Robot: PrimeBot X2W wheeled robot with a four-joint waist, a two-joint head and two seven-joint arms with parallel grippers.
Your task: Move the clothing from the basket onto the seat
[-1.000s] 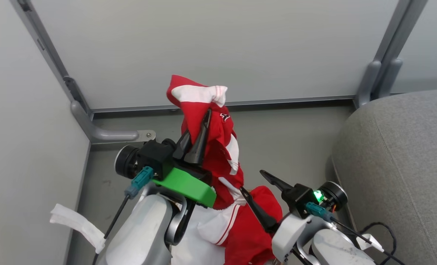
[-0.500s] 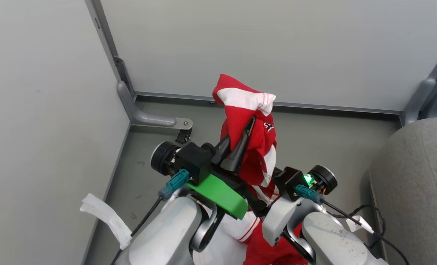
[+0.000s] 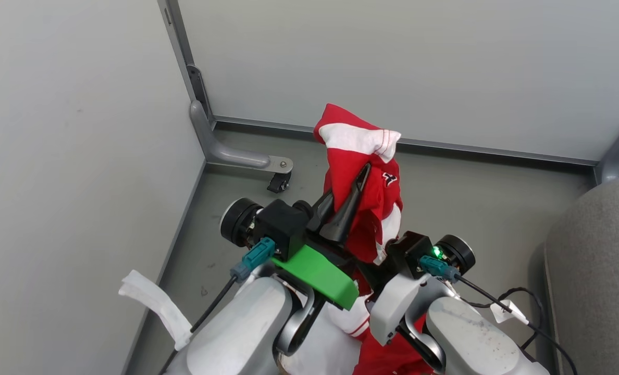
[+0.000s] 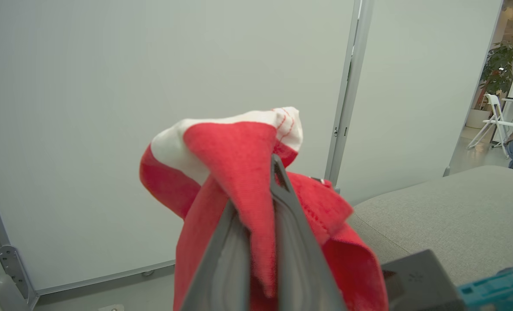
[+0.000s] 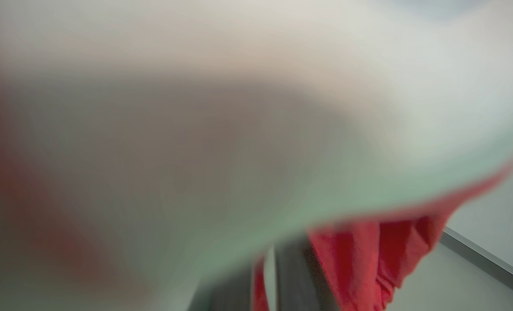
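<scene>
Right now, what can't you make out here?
- Right gripper: right wrist view, a close blurred shape hides how its jaws stand.
- Clothing: head view, lower end hidden behind the forearms.
- Seat: head view, cut off by the right edge.

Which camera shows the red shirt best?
The head view: most of the clothing hangs from the left gripper. The left wrist view shows its pinched top; the right wrist view, some red folds under blur.

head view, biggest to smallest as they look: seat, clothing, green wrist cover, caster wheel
1-2. seat and clothing: they look about alike. The seat is cropped by the frame and the clothing is partly hidden, so they are left unranked.
3. green wrist cover
4. caster wheel
</scene>
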